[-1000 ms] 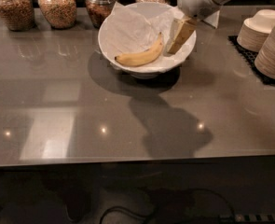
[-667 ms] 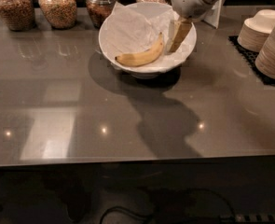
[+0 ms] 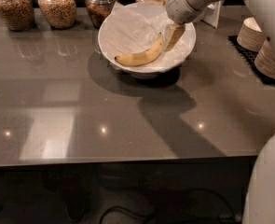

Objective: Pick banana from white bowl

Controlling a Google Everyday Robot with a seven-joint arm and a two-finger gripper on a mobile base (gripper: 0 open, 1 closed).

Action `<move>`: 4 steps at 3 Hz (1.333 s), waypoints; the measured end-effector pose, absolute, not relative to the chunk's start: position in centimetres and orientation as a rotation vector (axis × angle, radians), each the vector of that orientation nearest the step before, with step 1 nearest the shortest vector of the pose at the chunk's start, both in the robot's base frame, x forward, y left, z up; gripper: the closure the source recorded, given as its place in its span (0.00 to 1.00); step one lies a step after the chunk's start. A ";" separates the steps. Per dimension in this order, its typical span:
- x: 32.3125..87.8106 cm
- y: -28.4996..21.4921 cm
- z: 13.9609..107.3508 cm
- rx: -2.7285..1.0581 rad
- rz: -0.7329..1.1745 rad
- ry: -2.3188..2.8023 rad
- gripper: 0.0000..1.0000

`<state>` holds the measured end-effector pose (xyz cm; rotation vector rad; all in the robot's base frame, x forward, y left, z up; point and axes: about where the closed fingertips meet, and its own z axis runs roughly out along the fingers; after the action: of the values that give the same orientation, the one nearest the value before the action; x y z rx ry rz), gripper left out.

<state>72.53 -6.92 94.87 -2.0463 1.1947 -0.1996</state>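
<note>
pincer (image 3: 173, 37): still above the white bowl (image 3: 189, 49), coming down over the paper lining on the bowl's right side.
pincer state: can't tell from here whether it's open or closed, and nothing looks lifted.
banana (image 3: 141, 56): lying in the bowl just left of the pincer, its upper end near the tip.
counter (image 3: 81, 125): carries the bowl; jars (image 3: 57, 6) well off to the pincer's left, stacked bowls (image 3: 267, 59) off to its right.
progress: the reach into the bowl is still under way. by my read the grip and the lift out are what's left after that.
</note>
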 end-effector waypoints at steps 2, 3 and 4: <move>73.6 -7.6 89.9 -2.095 -0.137 1.254 0.41; 73.6 -7.1 88.0 -2.099 -0.087 1.276 0.40; 74.4 -5.9 86.0 -2.099 -0.035 1.283 0.42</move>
<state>74.37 -5.91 86.00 -2.0991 1.2829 -0.0346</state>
